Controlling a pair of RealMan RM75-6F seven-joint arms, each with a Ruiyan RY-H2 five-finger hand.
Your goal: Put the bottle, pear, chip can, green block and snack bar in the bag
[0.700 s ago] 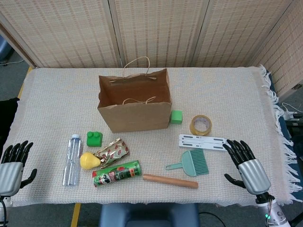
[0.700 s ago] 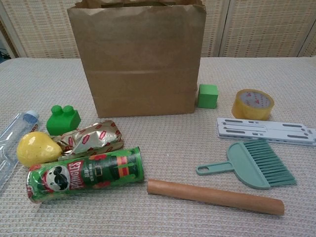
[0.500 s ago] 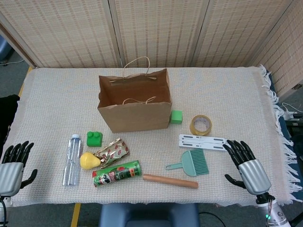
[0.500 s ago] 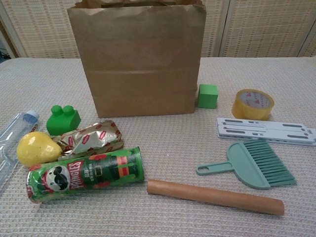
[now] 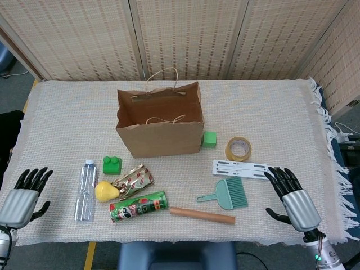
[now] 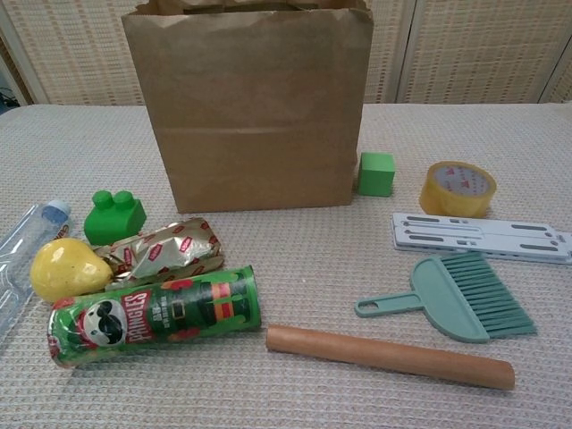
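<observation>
Head high above; chest low, near bag (image 6: 250, 107).

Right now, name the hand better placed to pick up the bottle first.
Left. The left hand lies open at the table edge right beside the bottle; the right hand sits across the table, past the brush.

Left hand (image 5: 22, 193) is hovering at the near left corner, palm down, fingers spread and pointing far, holding nothing. Right hand (image 5: 292, 194) is sitting at the near right, fingers also spread apart, empty. Neither is showing in the chest view.
</observation>
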